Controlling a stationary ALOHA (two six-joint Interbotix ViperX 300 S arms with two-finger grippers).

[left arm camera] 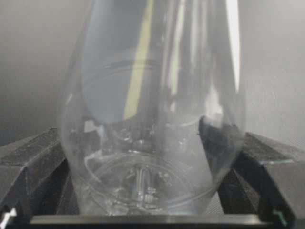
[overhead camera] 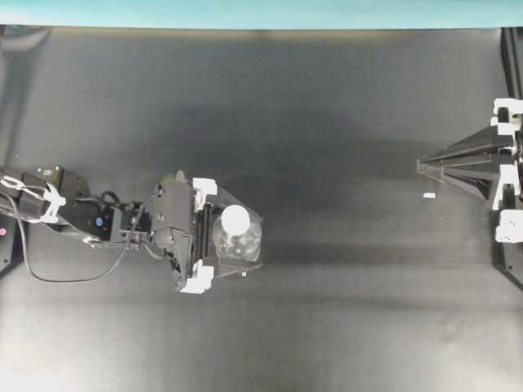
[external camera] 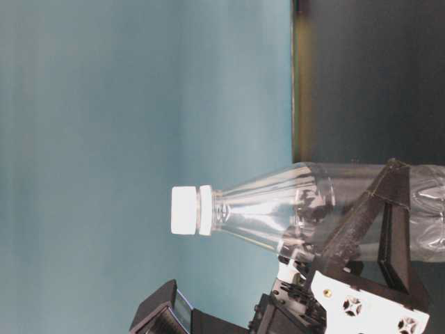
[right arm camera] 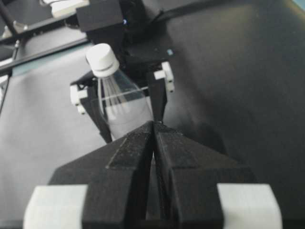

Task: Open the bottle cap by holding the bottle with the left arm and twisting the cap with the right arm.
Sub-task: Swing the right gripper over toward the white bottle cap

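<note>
The clear plastic bottle (overhead camera: pixel 238 238) stands upright on the black table (overhead camera: pixel 327 122), left of the table's middle in the overhead view, with its white bottle cap (overhead camera: pixel 235 217) on top. The left arm (overhead camera: pixel 82 214) reaches in from the left edge, and its gripper (overhead camera: pixel 245 237) is spread wide with one finger on each side of the bottle's lower body. In the left wrist view the bottle fills the space between the two black fingers (left arm camera: pixel 33 162); they sit just beside the clear wall, but whether they touch it cannot be told. The table-level view, turned on its side, shows the cap still seated on the neck (external camera: pixel 186 209) and a finger crossing the bottle's rounded body (external camera: pixel 306 209).

The right arm (overhead camera: pixel 507 175) rests at the right edge of the table, well apart from the bottle. Its gripper (right arm camera: pixel 153 126) has its fingers pressed together with nothing between them, tips pointed toward the bottle (right arm camera: pixel 121 107).
</note>
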